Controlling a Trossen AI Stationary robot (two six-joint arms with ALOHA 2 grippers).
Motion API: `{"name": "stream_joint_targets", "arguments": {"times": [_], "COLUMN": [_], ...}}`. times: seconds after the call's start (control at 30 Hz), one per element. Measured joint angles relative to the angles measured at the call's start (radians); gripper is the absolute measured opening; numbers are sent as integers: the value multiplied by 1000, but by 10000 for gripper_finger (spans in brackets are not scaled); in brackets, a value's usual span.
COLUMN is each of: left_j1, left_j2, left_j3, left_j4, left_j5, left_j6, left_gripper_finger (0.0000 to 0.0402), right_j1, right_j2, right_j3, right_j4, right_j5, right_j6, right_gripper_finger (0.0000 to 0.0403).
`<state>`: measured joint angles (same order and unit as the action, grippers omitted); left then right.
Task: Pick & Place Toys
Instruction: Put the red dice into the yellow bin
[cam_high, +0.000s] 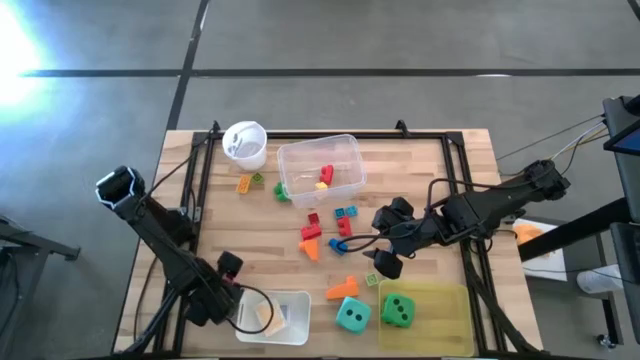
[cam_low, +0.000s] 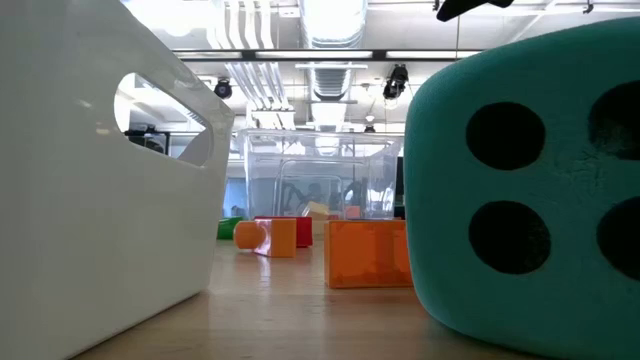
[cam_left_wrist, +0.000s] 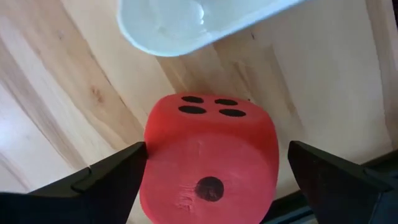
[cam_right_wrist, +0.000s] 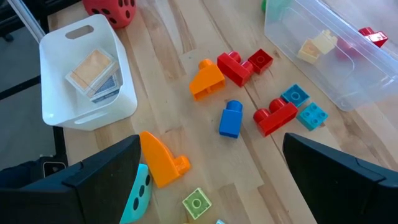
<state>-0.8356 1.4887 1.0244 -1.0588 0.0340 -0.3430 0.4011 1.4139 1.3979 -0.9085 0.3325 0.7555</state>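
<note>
- Left gripper (cam_left_wrist: 211, 180) sits at the near left corner of the table, beside the white bin (cam_high: 290, 322); my wrist camera shows its two fingers spread wide on either side of a red die (cam_left_wrist: 208, 165), with gaps on both sides, so nothing is clamped.
- That red die rests on the wood just beside the bin's rim, four pips up top and one facing me.
- Right gripper (cam_high: 385, 262) hangs over the middle right of the table with its fingers wide apart and empty.
- Below it I see loose blocks: an orange block (cam_right_wrist: 208, 79), red bricks (cam_right_wrist: 235, 67), a blue brick (cam_right_wrist: 230, 119), light blue tiles (cam_right_wrist: 303, 106), another orange block (cam_right_wrist: 161, 159) and a small green tile (cam_right_wrist: 196, 203).
- Clear plastic tub (cam_high: 320, 168) holds a red and a yellow piece.
- A teal die (cam_high: 351, 316) stands near the front edge, next to a green die (cam_high: 398, 311) on a yellow-green tray (cam_high: 445, 315).
- White cup (cam_high: 246, 143) stands at the far left.
</note>
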Motion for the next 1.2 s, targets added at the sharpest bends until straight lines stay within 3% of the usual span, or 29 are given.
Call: {"name": "stream_joint_targets", "arguments": {"times": [0.6,1.2], "left_j1": [-14,-14], "left_j2": [-3,-1], "left_j3": [-48,-51], "left_j4": [25,45], "left_j5": [-57,-71], "left_j6": [79,-135], "left_gripper_finger": [389,389], "right_j1": [0,1], "right_j2": [0,0], "right_j3": [0,0], "right_j4": [0,0], "right_j5": [0,0], "right_j6": [-5,-6], "right_gripper_finger": [385,385]}}
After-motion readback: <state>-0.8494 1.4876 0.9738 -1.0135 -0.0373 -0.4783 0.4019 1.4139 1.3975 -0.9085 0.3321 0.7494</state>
